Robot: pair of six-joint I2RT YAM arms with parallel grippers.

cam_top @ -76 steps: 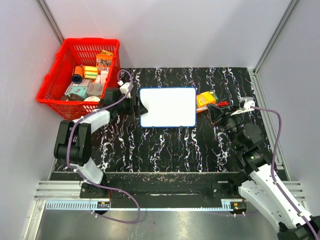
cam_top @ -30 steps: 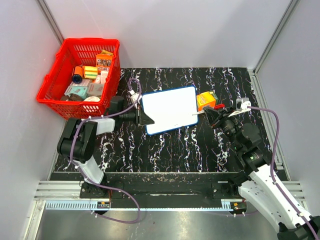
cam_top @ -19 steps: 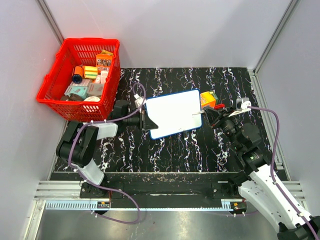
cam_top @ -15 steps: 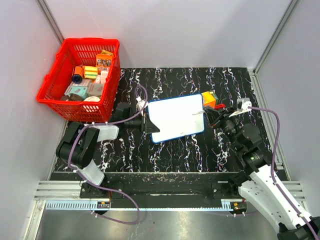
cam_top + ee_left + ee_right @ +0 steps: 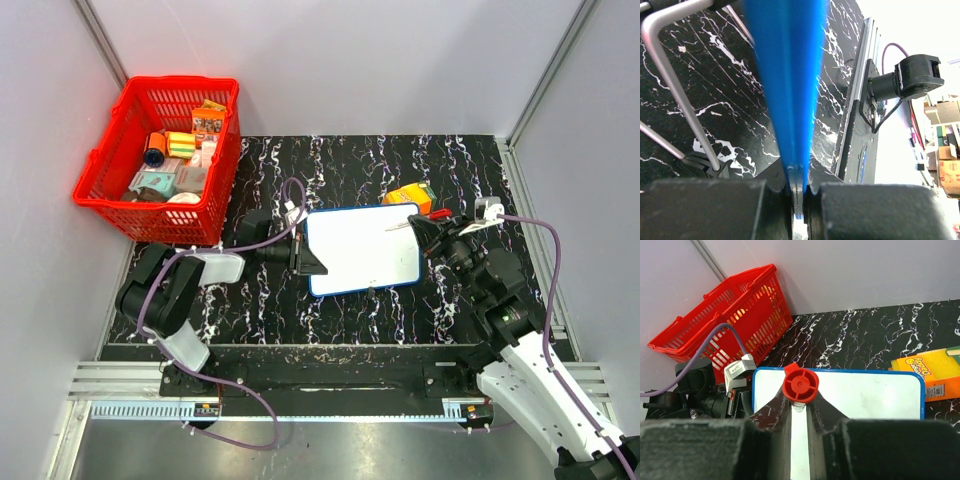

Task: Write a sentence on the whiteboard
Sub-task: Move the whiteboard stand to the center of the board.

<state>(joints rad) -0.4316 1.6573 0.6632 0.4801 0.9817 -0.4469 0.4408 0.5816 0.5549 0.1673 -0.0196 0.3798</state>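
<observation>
The whiteboard [image 5: 362,250], white with a thin blue frame, sits mid-table, slightly turned. My left gripper [image 5: 300,255] is shut on its left edge. In the left wrist view the blue frame [image 5: 790,100] runs edge-on into the closed left gripper [image 5: 799,192]. My right gripper [image 5: 422,228] is shut on a marker [image 5: 398,225] whose tip hangs over the board's upper right corner. In the right wrist view the marker's red end [image 5: 800,384] sits between the fingers of the right gripper [image 5: 800,405], above the whiteboard [image 5: 865,395]. No sentence is in view on the white face.
A red basket [image 5: 120,170] full of small packages stands at the back left. An orange box [image 5: 412,194] lies just behind the board's right corner. The board's wire stand legs [image 5: 675,85] show under it. Walls close in left, right and behind.
My left gripper has pulled the whiteboard to the right and toward the near edge, turning it a little. The right arm has hardly moved; the marker tip now lies over the board's corner.
</observation>
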